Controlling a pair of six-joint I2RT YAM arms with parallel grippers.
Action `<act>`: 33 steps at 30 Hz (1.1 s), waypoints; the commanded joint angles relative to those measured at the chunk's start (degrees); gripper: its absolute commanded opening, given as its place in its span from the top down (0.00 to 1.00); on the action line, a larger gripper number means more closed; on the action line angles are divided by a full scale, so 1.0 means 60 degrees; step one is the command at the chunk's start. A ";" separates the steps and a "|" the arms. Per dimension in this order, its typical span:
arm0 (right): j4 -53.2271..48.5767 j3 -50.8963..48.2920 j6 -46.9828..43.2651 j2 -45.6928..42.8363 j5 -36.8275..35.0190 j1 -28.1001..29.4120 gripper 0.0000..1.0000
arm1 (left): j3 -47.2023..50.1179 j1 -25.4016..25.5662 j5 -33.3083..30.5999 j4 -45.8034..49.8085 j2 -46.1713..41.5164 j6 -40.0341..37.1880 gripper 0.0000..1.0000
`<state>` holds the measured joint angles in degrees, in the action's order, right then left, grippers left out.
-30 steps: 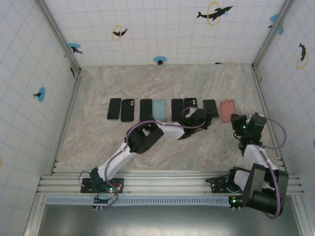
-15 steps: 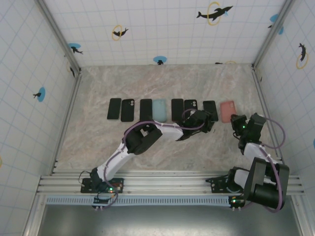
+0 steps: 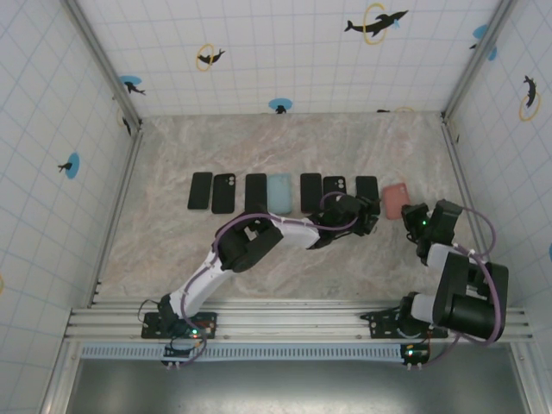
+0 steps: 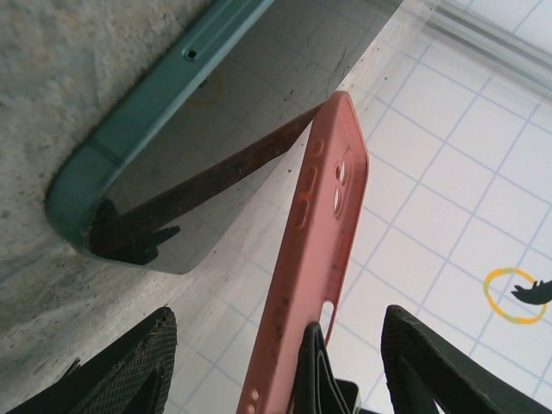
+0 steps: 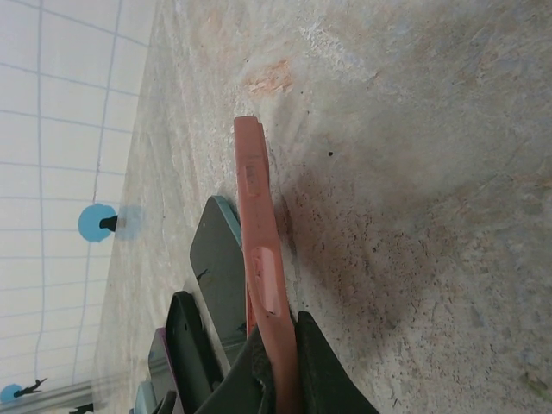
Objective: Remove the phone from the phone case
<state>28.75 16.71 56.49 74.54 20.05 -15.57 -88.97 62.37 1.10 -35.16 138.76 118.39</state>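
Where the right tool (image 3: 409, 213) clamps on a pink phone case (image 3: 397, 198), the case is held roughly flat, broad face up, at the right end of the marble surface (image 3: 285, 138). Just to its left, the left tool (image 3: 369, 216) has its fingers apart, touching nothing. Beyond lies a flat, teal-rimmed dark phone (image 4: 172, 138), then a row of phones (image 3: 256, 191) stretching left. Whether the case holds a phone cannot be told.

Marble tabletop (image 3: 285, 147) (dolphin-stickered tiled walls (image 3: 259, 52))
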 commanded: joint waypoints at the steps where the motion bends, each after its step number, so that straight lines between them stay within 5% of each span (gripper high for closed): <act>1: 0.0976 0.0407 -0.0152 0.0446 0.0239 -0.0119 1.00 | 0.0054 -0.0011 0.0152 -0.0059 -0.0583 0.0567 0.35; 6: 0.1795 0.0657 0.0008 0.1277 0.0767 -0.0173 0.99 | 0.0346 -0.0064 0.0416 0.0212 -0.1644 -0.0325 0.34; 17: 0.1984 0.1135 0.0000 0.2408 0.1418 -0.0232 0.78 | 0.1815 -0.0661 0.1030 0.0844 -0.3796 -0.1978 0.28; 24: 0.0690 0.1586 -0.0675 0.2110 0.1272 -0.0232 0.54 | 0.1820 -0.0760 0.1316 0.0551 -0.3791 -0.1950 0.27; 33: -0.2465 0.2769 -0.3376 0.1994 0.0640 -0.0234 0.44 | 0.2128 -0.0919 0.1638 0.0208 -0.3889 -0.1948 0.26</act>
<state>22.83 30.35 44.71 88.09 26.39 -16.62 -77.62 57.58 9.67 -32.42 116.14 107.90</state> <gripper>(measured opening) 0.562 0.735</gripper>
